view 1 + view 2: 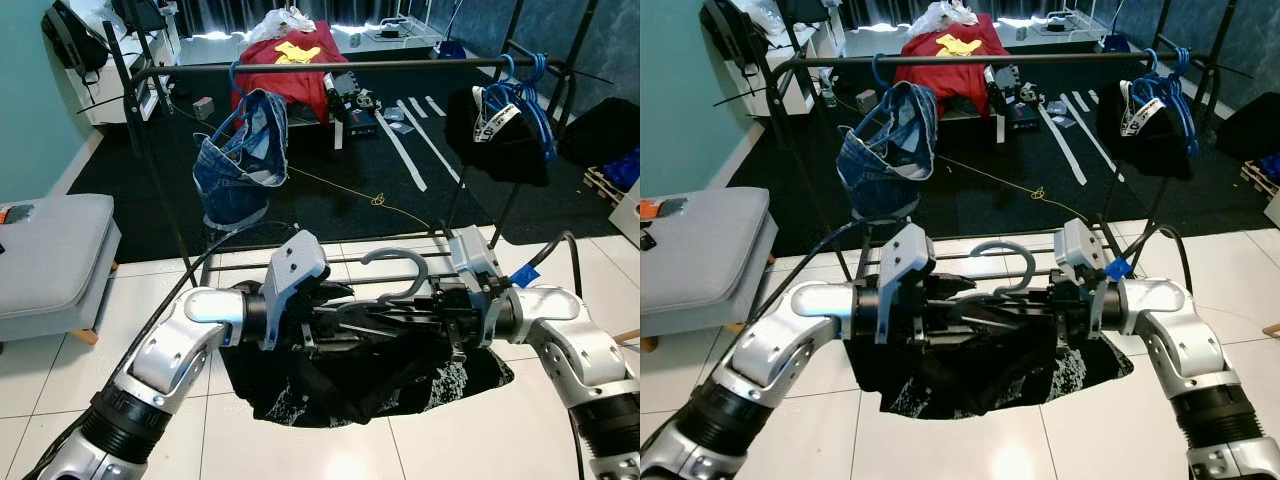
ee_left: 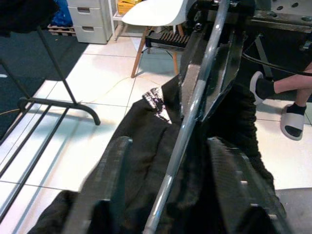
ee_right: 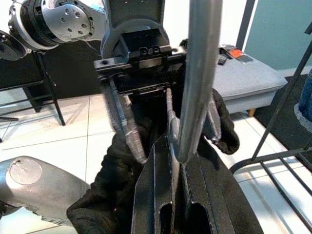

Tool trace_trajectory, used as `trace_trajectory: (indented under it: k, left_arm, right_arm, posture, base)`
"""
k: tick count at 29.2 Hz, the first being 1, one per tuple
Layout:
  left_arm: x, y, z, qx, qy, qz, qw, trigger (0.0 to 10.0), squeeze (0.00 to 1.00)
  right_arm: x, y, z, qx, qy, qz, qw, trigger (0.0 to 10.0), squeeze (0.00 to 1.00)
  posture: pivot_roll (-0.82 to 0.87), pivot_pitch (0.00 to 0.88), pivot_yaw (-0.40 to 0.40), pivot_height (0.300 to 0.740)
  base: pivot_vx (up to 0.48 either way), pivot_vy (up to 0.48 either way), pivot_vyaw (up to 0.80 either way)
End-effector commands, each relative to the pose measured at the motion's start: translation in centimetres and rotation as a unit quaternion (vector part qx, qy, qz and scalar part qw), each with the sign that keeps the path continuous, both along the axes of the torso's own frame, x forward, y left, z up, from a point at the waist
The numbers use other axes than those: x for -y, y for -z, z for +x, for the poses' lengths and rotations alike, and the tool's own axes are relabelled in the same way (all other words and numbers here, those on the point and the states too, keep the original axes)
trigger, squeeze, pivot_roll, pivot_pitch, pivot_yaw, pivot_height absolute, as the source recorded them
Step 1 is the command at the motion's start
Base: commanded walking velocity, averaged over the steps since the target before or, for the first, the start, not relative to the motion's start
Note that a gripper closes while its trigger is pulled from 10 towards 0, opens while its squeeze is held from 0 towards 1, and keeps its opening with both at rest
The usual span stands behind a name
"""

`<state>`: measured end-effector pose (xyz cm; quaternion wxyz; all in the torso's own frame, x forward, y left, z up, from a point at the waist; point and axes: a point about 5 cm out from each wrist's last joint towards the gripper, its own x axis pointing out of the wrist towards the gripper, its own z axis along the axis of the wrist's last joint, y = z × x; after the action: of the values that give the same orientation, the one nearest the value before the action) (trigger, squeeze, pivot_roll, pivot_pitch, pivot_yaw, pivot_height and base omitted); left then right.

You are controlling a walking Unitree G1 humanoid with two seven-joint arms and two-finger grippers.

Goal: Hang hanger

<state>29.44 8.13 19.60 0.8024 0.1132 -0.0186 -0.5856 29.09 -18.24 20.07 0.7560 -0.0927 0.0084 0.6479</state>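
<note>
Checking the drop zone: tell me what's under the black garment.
White tile floor shows around the black garment; the tiles directly beneath are covered. It hangs on a metal hanger held between both hands.

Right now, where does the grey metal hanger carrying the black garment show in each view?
Left eye view: grey metal hanger, hook up, low centre between both grippers.
Right eye view, low centre.
Left wrist view: its wire runs up between the fingers.
Right wrist view: its stem, close and upright.
Shared landmark: black garment.

Bright, even indoor light; glare on the white floor tiles [image 1: 1010, 460]; wrist close-ups blurred.
</note>
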Motion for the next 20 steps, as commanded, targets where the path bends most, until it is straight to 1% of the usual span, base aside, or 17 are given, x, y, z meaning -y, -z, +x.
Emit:
trace_trajectory:
  k: [1, 9, 15, 18, 19, 20]
  left_arm:
    - [-0.62, 0.26, 0.26, -0.001, -0.009, 0.008, 1.000, 0.0, 0.00]
    - [-1.31, 0.07, 0.51, -0.002, -0.005, 0.011, 1.000, 0.0, 0.00]
    - [-1.25, 0.12, 0.47, -0.004, -0.002, 0.009, 1.000, 0.0, 0.00]
    - [-1.24, 0.12, 0.50, -0.003, -0.002, 0.008, 1.000, 0.0, 0.00]
    - [-1.31, 0.08, 0.55, -0.002, -0.002, 0.007, 1.000, 0.0, 0.00]
    - [-1.31, 0.08, 0.55, -0.002, -0.002, 0.007, 1.000, 0.0, 0.00]
  right_arm:
    - [-0.64, -1.29, -0.17, 0.026, -0.019, 0.014, 0.999, 10.0, 0.00]
    - [-0.37, -1.29, -0.20, 0.021, -0.018, 0.008, 1.000, 10.0, 0.00]
    - [-0.41, -1.37, -0.16, 0.023, -0.018, 0.009, 1.000, 10.0, 0.00]
    - [-0.42, -1.49, -0.09, 0.016, -0.019, 0.021, 0.999, 10.0, 0.00]
    - [-0.41, -1.53, -0.07, 0.012, -0.019, 0.026, 0.999, 10.0, 0.09]
    - [-0.41, -1.53, -0.07, 0.012, -0.019, 0.026, 0.999, 10.0, 0.09]
  posture:
    - [0.05, 0.081, 0.076, 0.740]
    - [0.05, 0.086, 0.072, 0.740]
    - [0.04, 0.086, 0.071, 0.740]
    - [0.04, 0.088, 0.069, 0.740]
    - [0.04, 0.088, 0.069, 0.740]
    - [0.04, 0.088, 0.069, 0.740]
  base:
    - [0.000, 0.000, 0.00]
    - [0.000, 0.000, 0.00]
    - [0.000, 0.000, 0.00]
    - [0.000, 0.000, 0.00]
    - [0.000, 0.000, 0.00]
    - [0.000, 0.000, 0.00]
